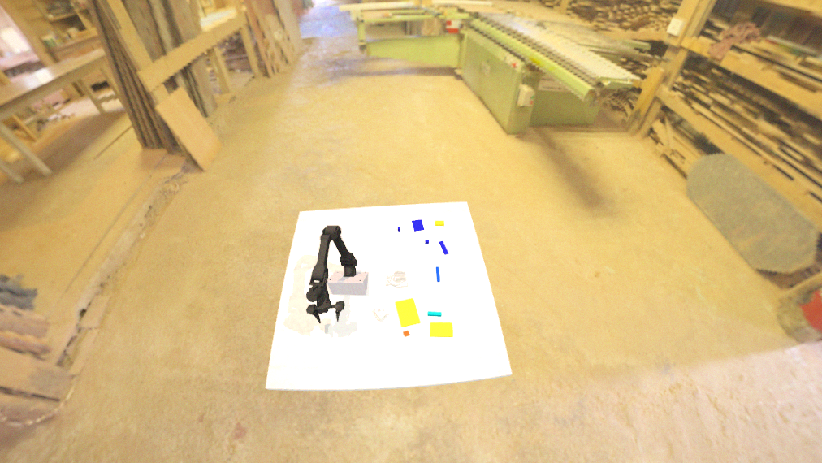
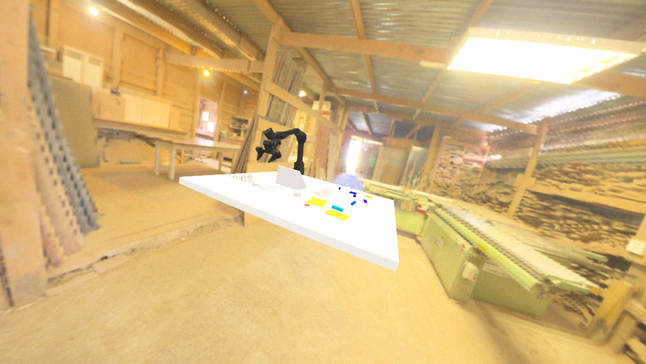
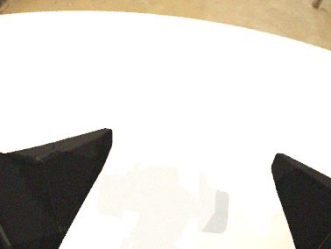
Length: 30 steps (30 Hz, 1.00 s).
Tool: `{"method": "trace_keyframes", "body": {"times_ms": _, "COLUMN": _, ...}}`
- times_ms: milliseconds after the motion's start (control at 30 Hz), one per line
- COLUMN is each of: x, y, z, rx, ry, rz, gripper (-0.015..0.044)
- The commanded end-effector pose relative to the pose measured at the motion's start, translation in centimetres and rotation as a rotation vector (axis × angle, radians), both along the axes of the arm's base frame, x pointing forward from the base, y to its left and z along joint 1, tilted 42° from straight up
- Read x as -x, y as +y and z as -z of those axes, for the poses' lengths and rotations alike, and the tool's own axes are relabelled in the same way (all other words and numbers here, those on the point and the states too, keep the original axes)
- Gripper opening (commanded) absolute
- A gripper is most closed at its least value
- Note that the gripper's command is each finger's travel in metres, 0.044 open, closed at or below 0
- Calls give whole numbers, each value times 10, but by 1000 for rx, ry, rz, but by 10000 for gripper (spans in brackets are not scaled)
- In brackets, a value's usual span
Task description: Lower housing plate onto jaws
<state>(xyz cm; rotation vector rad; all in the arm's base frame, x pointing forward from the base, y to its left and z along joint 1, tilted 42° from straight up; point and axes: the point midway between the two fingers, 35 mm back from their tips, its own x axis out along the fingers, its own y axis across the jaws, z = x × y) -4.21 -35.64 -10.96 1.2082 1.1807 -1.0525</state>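
My gripper (image 1: 328, 320) (image 2: 264, 160) (image 3: 194, 149) is open and empty, raised above the left part of the white table (image 1: 379, 368) (image 2: 370, 235) (image 3: 175, 66). Only bare table and arm shadows show below it in the wrist view. A pale, whitish assembly (image 1: 396, 279) (image 2: 323, 193) lies to the right of the arm's base. A smaller pale part (image 1: 379, 314) (image 2: 297, 195) lies nearer the front. Both are washed out against the table. I cannot tell which is the housing plate, nor make out the jaws, pins or stubs. The gripper is well left of both and touches neither.
A grey block (image 1: 348, 285) (image 2: 290, 177) stands by the arm's base. Yellow plates (image 1: 408, 313) (image 1: 441, 329) (image 2: 316, 202), a cyan bar (image 1: 434, 313) (image 2: 337, 208) and an orange piece (image 1: 405, 333) (image 2: 306, 205) lie front right. Several blue pieces, including a square (image 1: 417, 225), and a small yellow one (image 1: 439, 222) lie farther back.
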Motion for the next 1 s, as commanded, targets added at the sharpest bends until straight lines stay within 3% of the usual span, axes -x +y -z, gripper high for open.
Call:
{"method": "trace_keyframes", "body": {"times_ms": 0, "x": -10, "y": 0, "z": 0, "rx": -9, "ry": -15, "rz": -75, "gripper": 440}}
{"method": "trace_keyframes", "body": {"times_ms": 967, "x": -89, "y": 25, "z": 3, "rx": -107, "ry": -127, "rz": -641, "gripper": 440}}
